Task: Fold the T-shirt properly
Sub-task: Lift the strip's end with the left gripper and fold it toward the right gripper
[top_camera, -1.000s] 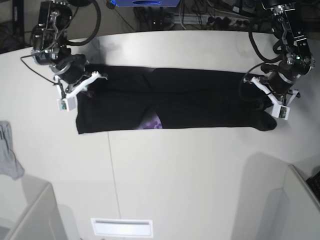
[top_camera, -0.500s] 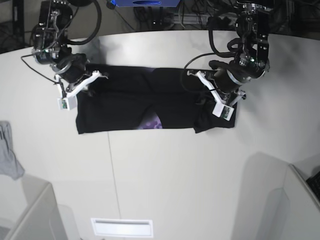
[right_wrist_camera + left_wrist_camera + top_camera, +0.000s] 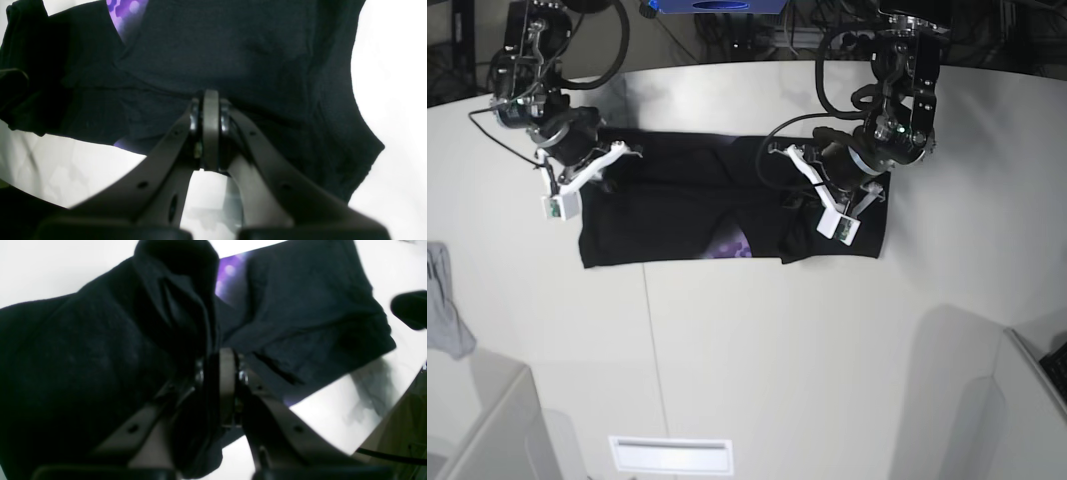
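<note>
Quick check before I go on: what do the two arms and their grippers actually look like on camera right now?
Both arms are black, jointed metal, with thick black cables looping off their upper links. Small green lights glow on each. The left gripper and right gripper have white finger brackets ending in small boxy white tips. In the wrist views the fingers look dark grey, with small round holes, meeting at a pale central rib.

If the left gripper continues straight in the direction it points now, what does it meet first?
Most likely the T-shirt itself. The left gripper is shut on a bunched fold of it, and the flat black cloth with the purple print lies directly ahead, though depth is unclear.
</note>
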